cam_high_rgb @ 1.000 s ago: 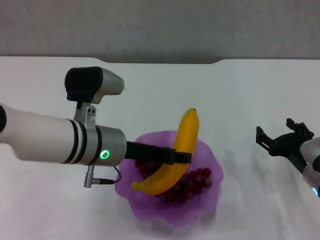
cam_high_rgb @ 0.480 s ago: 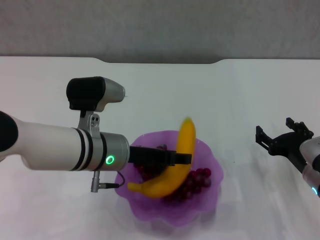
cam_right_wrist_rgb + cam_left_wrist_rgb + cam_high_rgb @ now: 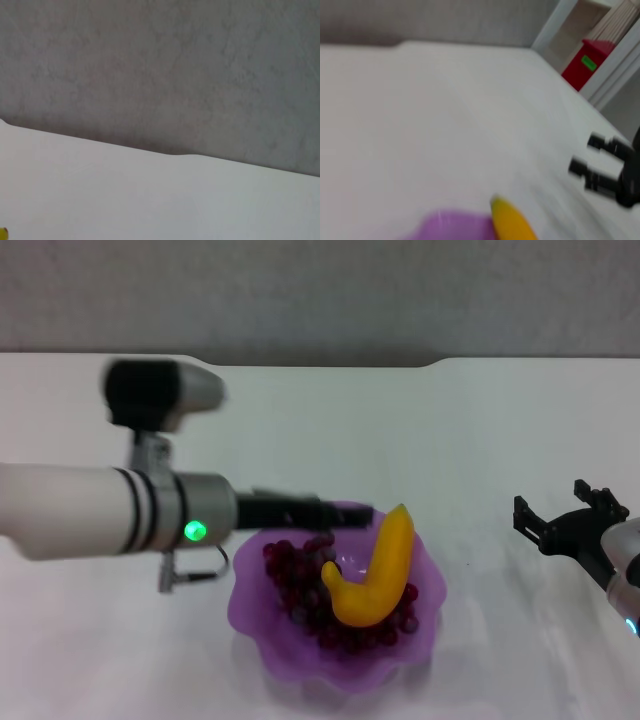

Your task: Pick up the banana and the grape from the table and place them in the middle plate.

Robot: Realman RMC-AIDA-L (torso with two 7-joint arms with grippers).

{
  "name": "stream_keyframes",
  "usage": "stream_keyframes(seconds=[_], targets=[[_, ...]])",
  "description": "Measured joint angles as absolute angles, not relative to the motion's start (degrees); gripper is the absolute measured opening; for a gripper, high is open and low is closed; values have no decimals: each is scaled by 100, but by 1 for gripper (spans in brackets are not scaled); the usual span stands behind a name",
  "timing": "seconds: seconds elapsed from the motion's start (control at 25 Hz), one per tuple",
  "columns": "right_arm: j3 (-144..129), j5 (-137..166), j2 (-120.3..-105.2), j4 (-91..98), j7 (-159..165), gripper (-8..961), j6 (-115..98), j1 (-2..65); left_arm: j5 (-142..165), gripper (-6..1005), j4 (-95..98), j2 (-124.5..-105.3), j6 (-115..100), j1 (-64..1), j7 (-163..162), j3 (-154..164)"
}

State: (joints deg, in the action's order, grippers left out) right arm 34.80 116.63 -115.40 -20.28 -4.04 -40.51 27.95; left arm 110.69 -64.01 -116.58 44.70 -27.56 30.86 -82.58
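Banana (image 3: pixel 375 570) on grape (image 3: pixel 300 585) inside middle plate (image 3: pixel 262 640). Left gripper (image 3: pixel 350 514) over plate's far rim, spread unclear. Right gripper (image 3: pixel 567 520) wide, right of plate.

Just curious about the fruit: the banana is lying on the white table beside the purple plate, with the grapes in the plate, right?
Not quite. The head view shows the banana lying in the purple plate, on top of the grapes, not on the table.

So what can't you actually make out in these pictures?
- Left gripper: head view, motion-blurred, open or shut unclear.
- Grapes: partly hidden under the banana.
- Plate: left wrist view, cut off by the edge.
- Right wrist view: only table, wall and the banana's tip.
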Motion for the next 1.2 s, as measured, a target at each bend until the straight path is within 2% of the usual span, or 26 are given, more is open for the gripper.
stream_keyframes(seconds=[0.16,0.32,0.4,0.6,0.88,1.0,1.2], targets=[[3480,11663,-11540,-2042,-404,880,-4051,2797,10926,893,-7343,-11701,3853,-1873,4009,-8787],[3480,11663,-11543,-2043,-404,880,-4053,2798,9940,893,-7513,-11709,2364,-1136,5346,-8806],[3480,11664,-11548,-2054,-404,880,-4082,2791,9264,894,-7348,-11715,1852,-968,6206,-8744],[3431,11665,-11549,-2057,-405,880,-4124,2773,7529,894,-6243,-11733,1275,-1176,8238,-8550],[3219,11678,-11543,-2056,-424,880,-4471,2790,4874,839,-4921,-11770,1253,-1564,11492,-8586],[3205,11680,-11541,-2056,-425,880,-4490,2788,3414,811,-4540,-11770,1783,-1538,13101,-8674],[3192,11682,-11540,-2053,-433,880,-4529,2807,703,786,-2780,-11776,4234,-1755,15888,-8742]])
